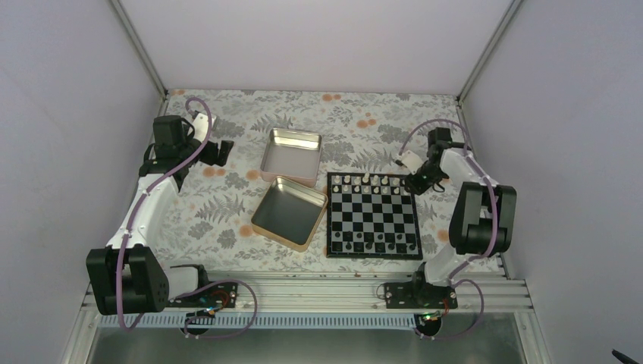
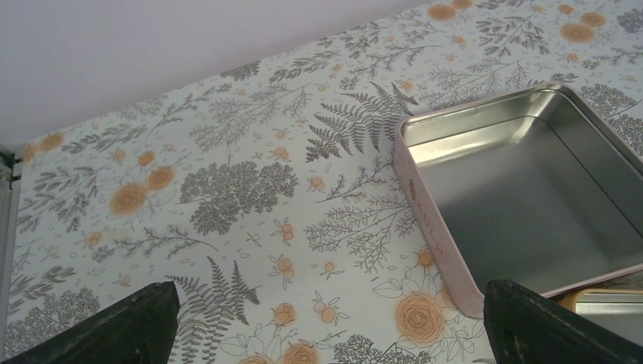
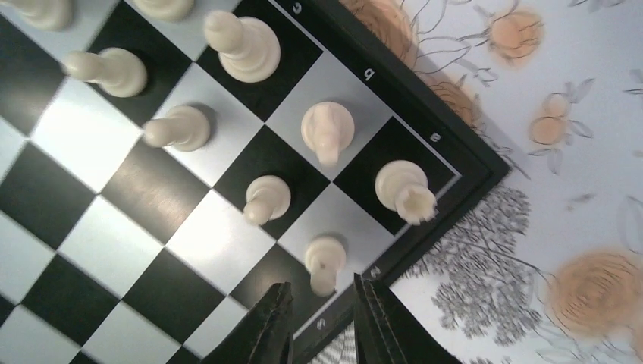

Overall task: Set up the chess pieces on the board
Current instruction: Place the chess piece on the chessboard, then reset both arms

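Note:
The board [image 1: 374, 255] lies right of centre, with cream chess pieces [image 1: 371, 182] along its far rows and tiny dark pieces [image 1: 371, 244] along the near row. My right gripper [image 1: 413, 182] hovers over the board's far right corner. In the right wrist view its jaws [image 3: 322, 292] stand slightly apart around the head of a cream pawn [image 3: 324, 256] that stands on a silver square by the rim [image 3: 425, 98], with a gap on both sides. A rook [image 3: 406, 189] and a knight [image 3: 327, 129] stand beyond it. My left gripper [image 1: 221, 152] is far left, open and empty [image 2: 327, 296].
Two shallow metal tins sit left of the board, one at the back [image 1: 292, 152] and one nearer [image 1: 288, 212]. The back tin [image 2: 531, 197] fills the right of the left wrist view. A floral cloth covers the table; white walls close in on three sides.

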